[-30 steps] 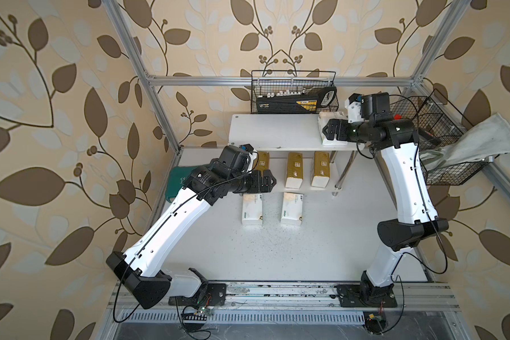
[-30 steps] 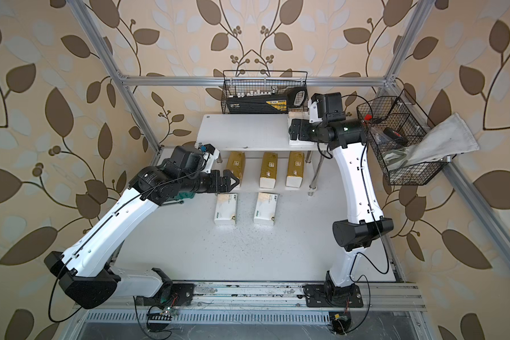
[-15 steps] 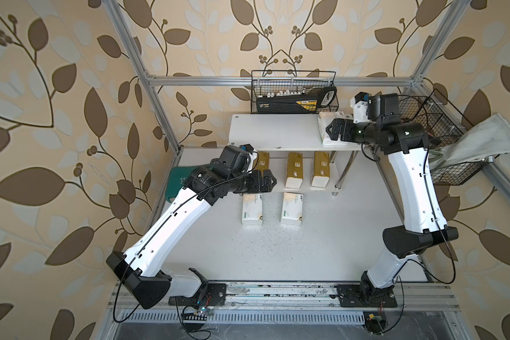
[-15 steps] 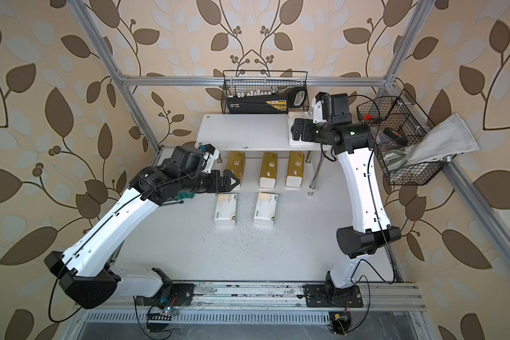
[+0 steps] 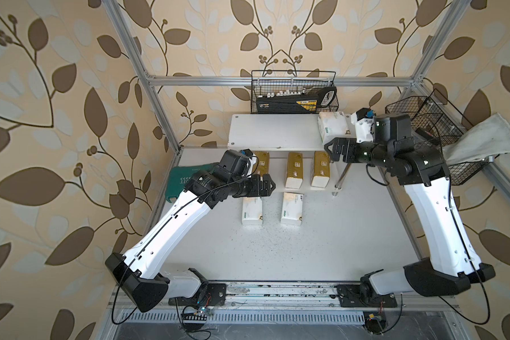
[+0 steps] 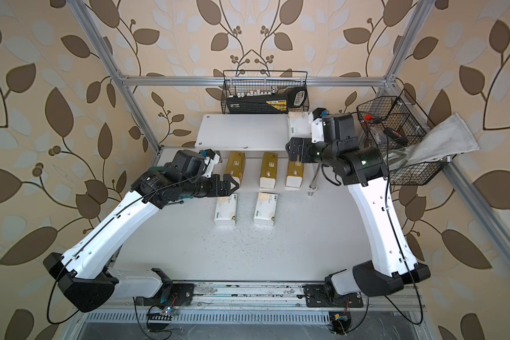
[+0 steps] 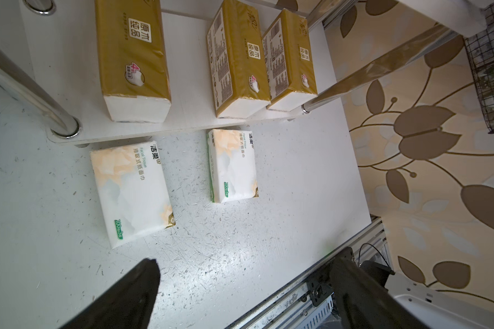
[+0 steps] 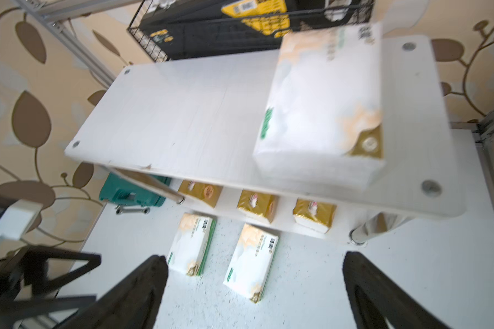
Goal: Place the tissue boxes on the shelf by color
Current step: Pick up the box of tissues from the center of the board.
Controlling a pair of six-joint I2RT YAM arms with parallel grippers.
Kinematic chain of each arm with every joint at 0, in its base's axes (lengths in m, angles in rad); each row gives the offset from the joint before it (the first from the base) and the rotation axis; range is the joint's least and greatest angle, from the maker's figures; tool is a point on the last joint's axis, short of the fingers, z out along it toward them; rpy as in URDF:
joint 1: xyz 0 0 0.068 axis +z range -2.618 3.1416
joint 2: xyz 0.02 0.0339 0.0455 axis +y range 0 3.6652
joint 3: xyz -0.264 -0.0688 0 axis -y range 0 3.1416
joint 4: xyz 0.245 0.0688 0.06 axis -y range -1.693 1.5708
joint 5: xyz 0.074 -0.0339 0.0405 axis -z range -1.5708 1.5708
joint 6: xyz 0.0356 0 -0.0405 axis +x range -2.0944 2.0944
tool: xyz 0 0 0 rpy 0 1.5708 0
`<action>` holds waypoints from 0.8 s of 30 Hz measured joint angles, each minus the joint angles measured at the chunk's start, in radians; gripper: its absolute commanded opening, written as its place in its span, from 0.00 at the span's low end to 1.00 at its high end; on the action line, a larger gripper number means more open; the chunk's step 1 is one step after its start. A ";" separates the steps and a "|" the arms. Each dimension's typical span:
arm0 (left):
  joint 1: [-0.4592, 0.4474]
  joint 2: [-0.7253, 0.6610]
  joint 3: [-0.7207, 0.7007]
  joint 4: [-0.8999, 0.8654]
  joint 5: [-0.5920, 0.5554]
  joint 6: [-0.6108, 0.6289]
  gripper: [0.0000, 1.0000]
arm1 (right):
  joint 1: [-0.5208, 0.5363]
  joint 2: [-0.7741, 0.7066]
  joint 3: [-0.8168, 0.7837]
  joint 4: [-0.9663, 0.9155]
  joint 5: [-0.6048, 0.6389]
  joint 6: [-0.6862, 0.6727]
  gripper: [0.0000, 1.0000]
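The right jaws, released and empty, have drawn back from the white pack (image 5: 333, 127), left just beyond them on the shelf (image 5: 273, 132) top board, so two white packs (image 5: 291, 208) remain on the worktop (image 5: 321, 250), one beneath the open left jaws.

2-tier shelf (image 5: 277, 132): white boards with rounded corners, chrome tube legs. 3 shiny gold tissue packs with white ends lie flat side by side on the shelf's lower tier, white ends facing its front edge: left gold pack (image 5: 262, 162), middle gold pack (image 5: 295, 169), right gold pack (image 5: 321, 167). Top white pack (image 5: 333, 128), green print, lies flat at the right end of the shelf's upper tier. Near-left white pack (image 5: 252, 210) and near-right white pack (image 5: 291, 208) lie flat just in front of the shelf, apart and parallel.
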 measured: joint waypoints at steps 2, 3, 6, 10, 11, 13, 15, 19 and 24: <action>0.000 -0.029 -0.037 0.006 -0.011 -0.003 0.99 | 0.097 -0.074 -0.105 0.010 0.031 0.018 0.99; 0.000 -0.049 -0.060 0.008 -0.016 -0.006 0.99 | 0.148 -0.110 -0.164 0.016 0.046 0.030 0.99; 0.000 -0.107 -0.132 0.021 -0.031 -0.021 0.99 | 0.284 -0.192 -0.343 0.035 0.095 0.087 0.99; 0.000 -0.180 -0.248 0.034 -0.061 -0.046 0.99 | 0.445 -0.221 -0.565 0.085 0.151 0.192 0.99; 0.000 -0.199 -0.283 0.035 -0.068 -0.052 0.99 | 0.484 -0.216 -0.619 0.105 0.163 0.223 0.99; 0.000 -0.227 -0.341 0.035 -0.077 -0.065 0.99 | 0.549 -0.196 -0.709 0.147 0.190 0.282 0.99; 0.000 -0.257 -0.399 0.037 -0.090 -0.083 0.99 | 0.597 -0.169 -0.780 0.199 0.220 0.340 0.99; 0.000 -0.302 -0.484 0.049 -0.098 -0.110 0.99 | 0.636 -0.134 -0.885 0.325 0.282 0.440 0.99; 0.000 -0.330 -0.552 0.072 -0.102 -0.130 0.99 | 0.638 -0.088 -0.945 0.442 0.382 0.530 0.99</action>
